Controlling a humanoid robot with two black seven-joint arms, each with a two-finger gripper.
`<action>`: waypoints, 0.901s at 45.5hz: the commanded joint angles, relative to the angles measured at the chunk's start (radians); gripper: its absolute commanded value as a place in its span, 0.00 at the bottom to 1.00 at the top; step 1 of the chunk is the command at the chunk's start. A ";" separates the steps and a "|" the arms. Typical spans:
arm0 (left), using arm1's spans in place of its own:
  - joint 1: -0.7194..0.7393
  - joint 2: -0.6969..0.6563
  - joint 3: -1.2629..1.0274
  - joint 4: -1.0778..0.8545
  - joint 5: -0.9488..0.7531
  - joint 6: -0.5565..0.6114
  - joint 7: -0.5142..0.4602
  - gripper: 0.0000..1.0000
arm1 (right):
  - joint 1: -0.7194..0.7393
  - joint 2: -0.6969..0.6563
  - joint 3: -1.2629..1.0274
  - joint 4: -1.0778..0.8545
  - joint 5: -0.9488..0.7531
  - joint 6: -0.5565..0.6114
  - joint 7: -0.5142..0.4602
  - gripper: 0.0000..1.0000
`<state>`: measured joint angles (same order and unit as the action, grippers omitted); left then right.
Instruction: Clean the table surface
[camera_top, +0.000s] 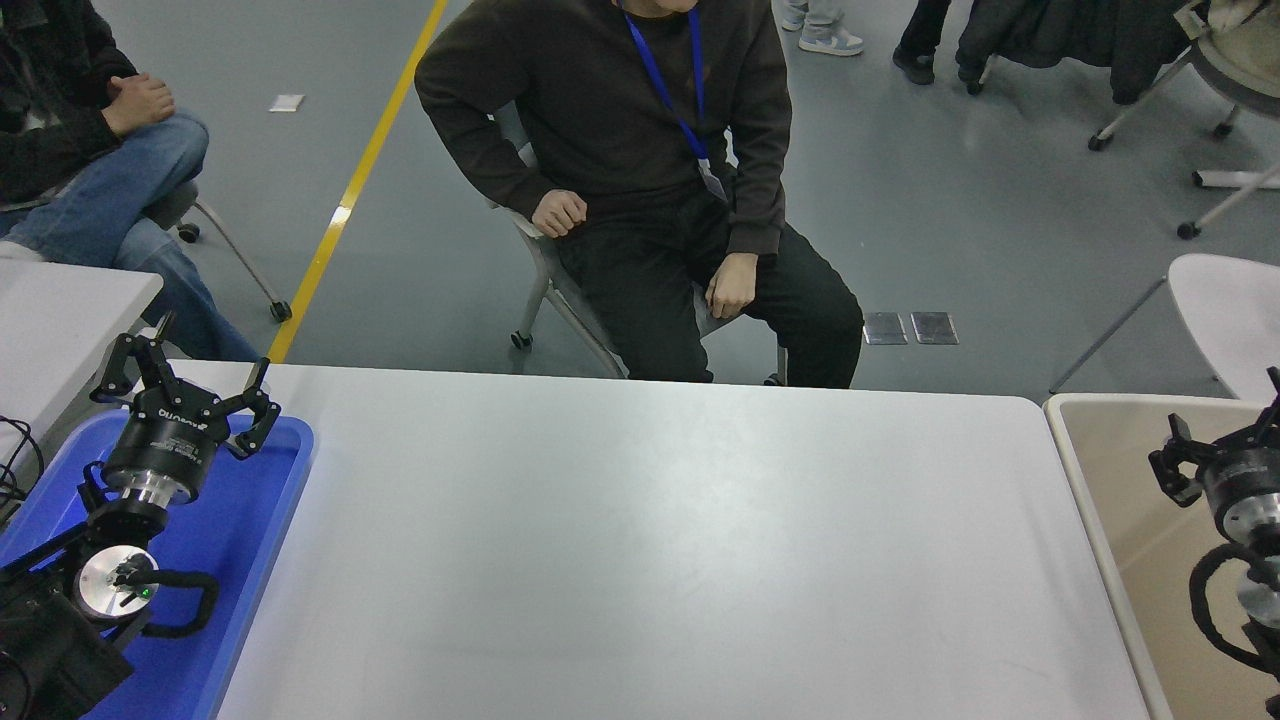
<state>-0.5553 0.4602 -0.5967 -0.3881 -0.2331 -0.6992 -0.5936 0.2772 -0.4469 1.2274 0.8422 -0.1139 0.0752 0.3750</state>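
Note:
The table surface (650, 550) is a wide, light grey-white top that fills the middle of the head view, with nothing lying on it. My left gripper (190, 372) is parked at the lower left above a blue tray, open and empty. My right gripper (1222, 425) comes in at the right edge above the beige bin, off the table's right end. Its fingers are spread and hold nothing, and part of it is cut off by the picture's edge.
A blue tray (265, 520) lies on the table's left end. A beige bin (1110, 470) stands against the right end. A person (640, 130) sits at the far edge, another at far left. Small white tables show at left (60, 310) and right (1230, 310).

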 joint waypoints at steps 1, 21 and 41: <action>0.000 0.000 0.000 0.000 0.000 0.000 0.000 1.00 | -0.058 0.037 0.014 0.089 -0.095 0.034 0.059 0.99; 0.000 0.000 0.000 0.000 0.000 0.000 0.000 1.00 | -0.084 0.128 0.013 0.092 -0.105 0.133 0.065 0.99; 0.000 0.000 0.000 0.000 0.000 0.000 0.000 1.00 | -0.150 0.344 0.307 0.186 -0.444 0.164 -0.143 0.99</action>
<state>-0.5553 0.4602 -0.5967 -0.3876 -0.2332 -0.6996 -0.5937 0.1542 -0.1992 1.4007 0.9906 -0.3976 0.2251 0.3226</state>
